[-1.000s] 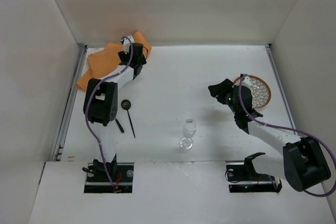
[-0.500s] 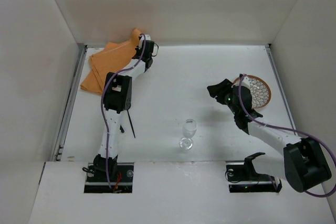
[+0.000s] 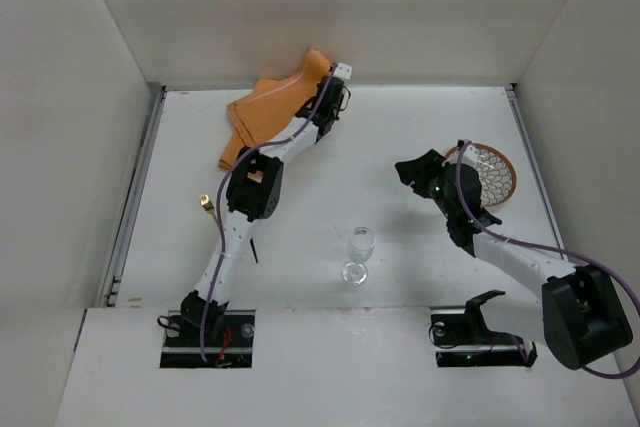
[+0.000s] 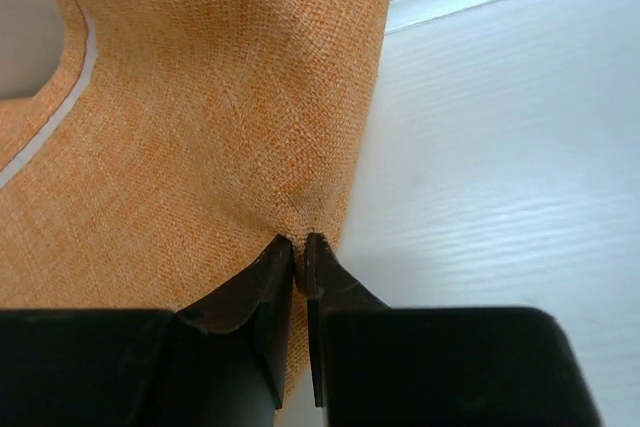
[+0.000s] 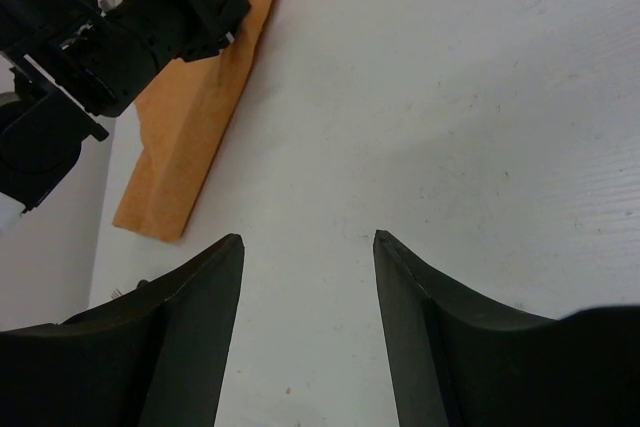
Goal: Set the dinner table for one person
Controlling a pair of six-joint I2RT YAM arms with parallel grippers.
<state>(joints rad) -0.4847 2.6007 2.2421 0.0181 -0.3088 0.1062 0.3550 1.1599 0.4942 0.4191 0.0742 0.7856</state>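
An orange cloth mat [image 3: 268, 109] lies bunched at the back left of the dinner table [image 3: 400, 127], one edge lifted against the back wall. My left gripper [image 3: 322, 87] is shut on that raised edge. In the left wrist view the weave of the mat [image 4: 200, 97] is pinched between the closed tips of the left gripper [image 4: 299, 242]. My right gripper [image 3: 408, 172] hovers open and empty left of a plate [image 3: 490, 175] with an orange rim. In the right wrist view the right gripper [image 5: 308, 237] has only bare table between its fingers.
A clear wine glass [image 3: 358, 252] stands upright at the front centre. A small gold item [image 3: 204, 203] and a thin dark utensil [image 3: 253, 247] lie beside the left arm. Metal rails [image 3: 135, 197] edge both sides, and walls close the back.
My left gripper has shut on the mat and swung right along the back edge, dragging and lifting the cloth with it. The right arm has barely moved.
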